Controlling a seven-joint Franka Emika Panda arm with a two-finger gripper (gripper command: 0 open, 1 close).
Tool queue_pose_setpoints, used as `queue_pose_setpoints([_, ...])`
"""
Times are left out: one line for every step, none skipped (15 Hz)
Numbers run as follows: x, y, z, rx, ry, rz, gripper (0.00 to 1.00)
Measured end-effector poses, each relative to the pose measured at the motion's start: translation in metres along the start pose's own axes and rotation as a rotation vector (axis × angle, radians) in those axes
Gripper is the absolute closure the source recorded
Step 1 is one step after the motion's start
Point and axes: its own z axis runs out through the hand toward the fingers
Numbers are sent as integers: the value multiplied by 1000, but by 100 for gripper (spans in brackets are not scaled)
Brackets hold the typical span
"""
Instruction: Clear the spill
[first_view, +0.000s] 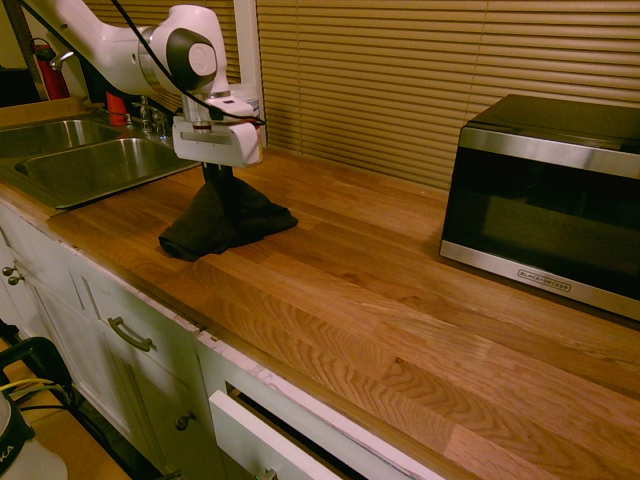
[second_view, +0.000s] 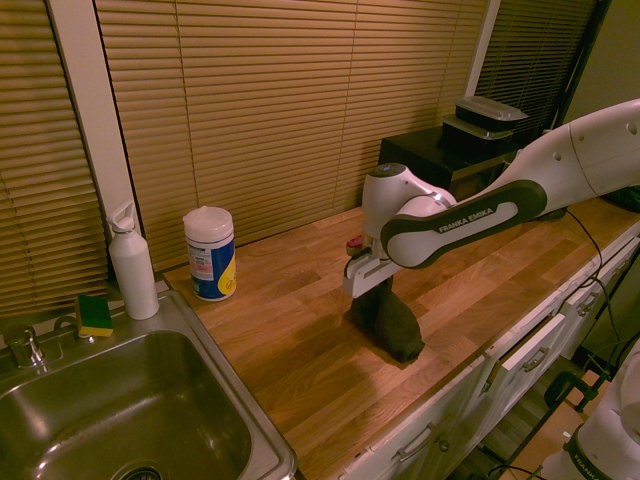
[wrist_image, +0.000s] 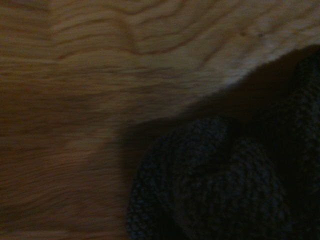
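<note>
Tool (first_view: 218, 174) closed, its fingers pinching the top of a dark grey-black cloth (first_view: 225, 220); the cloth hangs from them in a peak and spreads out onto the wooden tabletop (first_view: 370, 300). Close up, the wrist view shows the cloth's coarse knit and, on the bare wood beside it, two tiny dark specks (wrist_image: 252, 34). Whether these belong to the spill cannot be told, nor whether any of it lies under the cloth.

Nearest in the first exterior view, a white drawer (first_view: 265, 435) stands partly pulled out below the tabletop's front edge. Beyond it come the cloth and the tool, between a metal double sink (first_view: 95, 168) at picture left and a black-and-silver microwave (first_view: 550, 205) at picture right. The second exterior view shows a green and yellow sponge (second_view: 95, 316) at the sink's back rim, a white bottle (second_view: 134, 272) beside it, and a blue, yellow and white wipes canister (second_view: 211, 256) on the tabletop. Lidded containers (second_view: 484, 126) are stacked on the microwave. Farthest back, tan blinds (first_view: 380, 80) hang behind the tabletop.
</note>
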Motion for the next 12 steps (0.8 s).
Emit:
queue_pose_setpoints([-13,-9,-1,0,2,-14,100])
queue_pose_setpoints([-25,-18,-3,-2,2,-27,100])
queue_pose_setpoints([-36,-28,-4,-3,2,-42,100])
queue_pose_setpoints([-49,-39,-6,0,3,-59,100])
queue_pose_setpoints([-59,-50,-7,0,4,-73,100])
queue_pose_setpoints([-69,-59,-7,-2,4,-88,100])
queue_pose_setpoints([-78,-67,-7,-6,7,-101,100])
queue_pose_setpoints([-84,-74,-7,-11,9,-113,100])
queue_pose_setpoints([-90,-80,-7,-14,13,-124,100])
queue_pose_setpoints([-96,-86,-7,-17,18,-137,100])
queue_pose_setpoints([-102,-91,-8,-21,24,-146,100])
queue_pose_setpoints([-109,-97,-9,-22,29,-154,100])
